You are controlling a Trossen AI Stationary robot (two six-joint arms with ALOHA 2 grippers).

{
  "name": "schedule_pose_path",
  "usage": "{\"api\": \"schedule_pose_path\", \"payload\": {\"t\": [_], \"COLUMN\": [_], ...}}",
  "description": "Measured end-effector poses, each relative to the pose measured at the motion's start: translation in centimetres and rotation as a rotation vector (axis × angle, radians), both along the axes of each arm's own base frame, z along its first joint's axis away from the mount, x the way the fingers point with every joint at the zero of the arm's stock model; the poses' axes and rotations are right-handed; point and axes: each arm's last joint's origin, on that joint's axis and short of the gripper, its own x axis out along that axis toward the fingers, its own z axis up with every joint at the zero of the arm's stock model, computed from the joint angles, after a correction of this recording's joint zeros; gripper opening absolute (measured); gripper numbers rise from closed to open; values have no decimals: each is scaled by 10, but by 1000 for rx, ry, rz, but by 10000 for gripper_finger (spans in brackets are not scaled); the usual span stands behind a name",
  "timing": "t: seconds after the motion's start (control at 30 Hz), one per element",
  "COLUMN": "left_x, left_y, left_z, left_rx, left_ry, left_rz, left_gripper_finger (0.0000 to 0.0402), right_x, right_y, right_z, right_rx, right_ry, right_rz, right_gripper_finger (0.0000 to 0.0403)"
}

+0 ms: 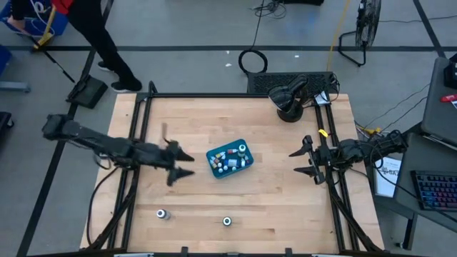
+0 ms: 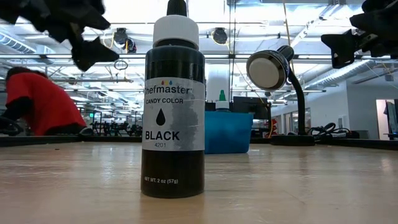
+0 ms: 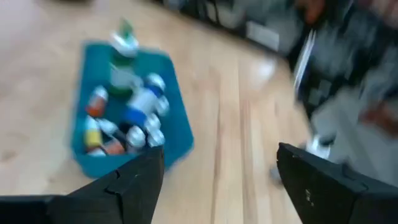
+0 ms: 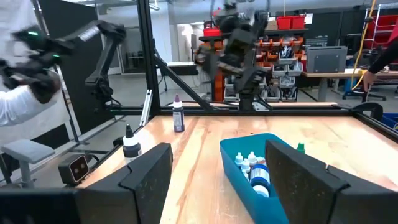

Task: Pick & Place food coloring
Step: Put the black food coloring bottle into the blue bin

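A teal tray (image 1: 230,170) in the middle of the table holds several small food coloring bottles (image 1: 232,156), which also show in the left wrist view (image 3: 134,118). Two more bottles stand upright on the table near its front edge: a black one with a white cap (image 1: 227,221), large in the low view (image 2: 173,106), and another to its left (image 1: 163,213). My left gripper (image 1: 190,163) is open, above the table just left of the tray. My right gripper (image 1: 294,161) is open, in the air right of the tray. Both are empty.
A black desk lamp (image 1: 289,100) stands at the table's far right. Dark frame rails (image 1: 139,135) run along the left and right sides. A person in red (image 2: 37,102) stands beyond the table. Bare wood lies between the tray and the two front bottles.
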Motion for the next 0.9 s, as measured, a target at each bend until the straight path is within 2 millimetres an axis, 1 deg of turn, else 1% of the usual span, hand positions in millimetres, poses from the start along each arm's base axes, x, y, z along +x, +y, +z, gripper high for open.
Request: {"api": "schedule_pose_path", "payload": {"t": [0.07, 0.13, 0.27, 0.4, 0.5, 0.6, 0.7, 0.77, 0.9], "left_x": [21, 46, 94, 130, 148, 165, 180, 188, 196], "left_y": [-17, -38, -88, -137, -164, -181, -191, -194, -191], "left_z": [7, 22, 46, 56, 46, 33, 19, 8, -5], "left_rx": [74, 163, 342, 533, 655, 707, 731, 741, 719], "left_ry": [88, 120, 186, 287, 414, 502, 537, 557, 587], "left_rz": [-69, -163, -381, -513, -564, -584, -598, -612, -642], "left_gripper_finger": [303, 299, 300, 300, 300, 300, 300, 301, 301], "right_x": [0, 0, 0, 0, 0, 0, 0, 0, 0], "right_y": [0, 0, 0, 0, 0, 0, 0, 0, 0], "right_z": [0, 0, 0, 0, 0, 0, 0, 0, 0], "right_rx": [0, 0, 0, 0, 0, 0, 0, 0, 0], "right_ry": [0, 0, 0, 0, 0, 0, 0, 0, -1], "right_rz": [0, 0, -1, -1, -1, 0, -1, -1, 0], "right_gripper_finger": [246, 247, 245, 243, 245, 247, 246, 244, 243]}}
